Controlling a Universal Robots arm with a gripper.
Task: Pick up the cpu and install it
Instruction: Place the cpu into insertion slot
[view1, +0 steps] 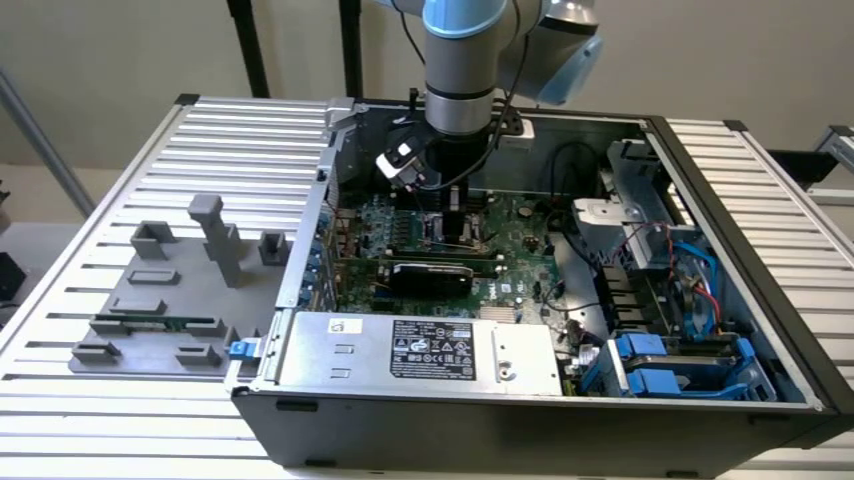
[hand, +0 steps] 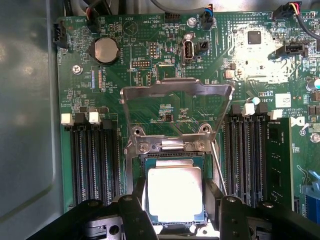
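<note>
The cpu (hand: 175, 192) lies flat in the socket (hand: 172, 159) of the board (hand: 150, 80), metal plate up towards the wrist camera. It is square, with no long axis, and its edges run parallel to the socket frame and the slots beside it. The jaws stand fairly wide, one on each side of the cpu with their inner faces at its two opposite edges. They seem to grip it, though the contact is hard to make out.

Just beyond the cpu, one metal load plate (hand: 177, 107) stands hinged up and open. One thin lever rod (hand: 218, 170) slants up beside the socket, close to one of the jaws. Two banks of memory slots flank the socket, one bank (hand: 95, 160) on one side and one (hand: 245, 160) on the other. One green memory stick (hand: 278, 165) stands in a slot past the second bank. One round coin battery (hand: 106, 50) sits farther off on the board.

In the exterior view the arm (view1: 461, 60) reaches straight down into the open case (view1: 534, 425), which rests on a slatted surface (view1: 781, 200). One power supply (view1: 414, 350) fills the case's near side and one dark card (view1: 427, 272) lies between it and the arm. Two blue caddies (view1: 667, 370) sit at the exterior view's right. On the surface at the exterior view's left is one grey fixture (view1: 220, 240) with another stick (view1: 154, 323) standing on edge in it.
</note>
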